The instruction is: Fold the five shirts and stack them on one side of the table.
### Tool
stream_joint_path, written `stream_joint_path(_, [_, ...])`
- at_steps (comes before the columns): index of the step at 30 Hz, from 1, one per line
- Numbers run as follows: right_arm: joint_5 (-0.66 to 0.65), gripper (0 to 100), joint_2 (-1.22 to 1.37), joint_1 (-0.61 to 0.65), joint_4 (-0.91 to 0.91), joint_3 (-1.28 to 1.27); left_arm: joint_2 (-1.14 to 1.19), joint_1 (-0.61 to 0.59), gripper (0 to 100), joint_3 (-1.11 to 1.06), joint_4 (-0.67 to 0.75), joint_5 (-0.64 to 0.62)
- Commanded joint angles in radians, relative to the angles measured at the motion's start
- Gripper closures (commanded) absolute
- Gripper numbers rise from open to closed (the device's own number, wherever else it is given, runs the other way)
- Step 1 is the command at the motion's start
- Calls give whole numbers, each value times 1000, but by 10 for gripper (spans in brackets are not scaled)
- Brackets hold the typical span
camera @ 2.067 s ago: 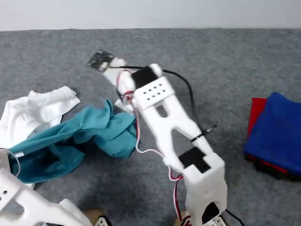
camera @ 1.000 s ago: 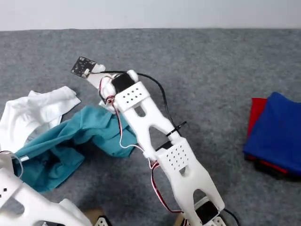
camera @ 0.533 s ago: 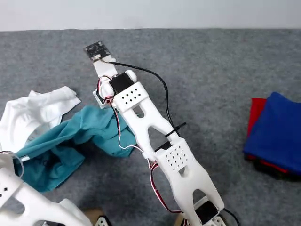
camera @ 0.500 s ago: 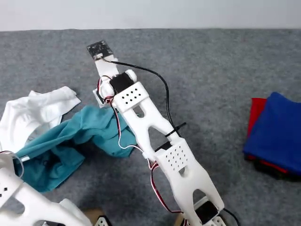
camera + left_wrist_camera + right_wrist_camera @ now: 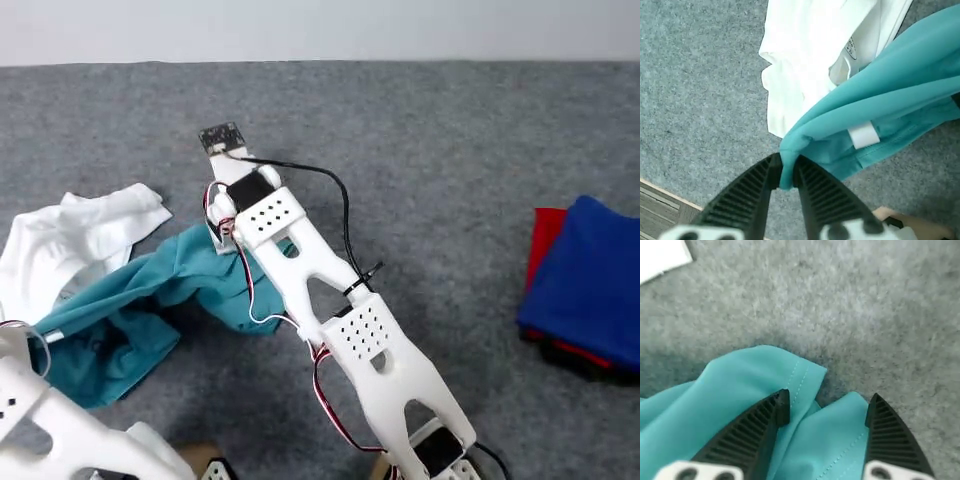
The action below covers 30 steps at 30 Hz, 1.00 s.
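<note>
Teal shirt of soft, crumpled fabric [image 5: 140, 300] lies bunched on the left part of the grey carpeted table [image 5: 450, 150], and one end overlaps a rumpled white shirt [image 5: 70, 235]. Left gripper [image 5: 786, 162] is clamped tight on a folded edge of the teal cloth, close to a small white label. That looks like an anchor, so the garment can be drawn out flat. Right gripper [image 5: 829, 396] hangs low over the far end, jaws spread wide, straddling a stitched hem corner and not yet pinching it. I'd call that the line-up for a second grab. Well apart on the right, a folded blue shirt [image 5: 590, 275] rests on a folded red shirt [image 5: 545, 240]. So that's the stacking side, with teal and white left to fold.
</note>
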<state>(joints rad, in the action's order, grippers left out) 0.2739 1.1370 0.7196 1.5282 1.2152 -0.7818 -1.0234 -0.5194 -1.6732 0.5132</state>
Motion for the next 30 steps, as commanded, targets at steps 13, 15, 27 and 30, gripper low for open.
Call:
stream_joint_path(13, [-235,988,18,27,-64,106,-21,-3,995,-64,28,11])
stream_joint_path(15, [-261,988,18,21,-41,158,-21,-3,995,-62,28,11])
stream_joint_path(27, [-470,988,-25,-76,266,465,-21,83,995,42,8,3])
stream_joint_path(30, [-474,988,-73,-131,255,465,-21,196,995,99,-15,-68])
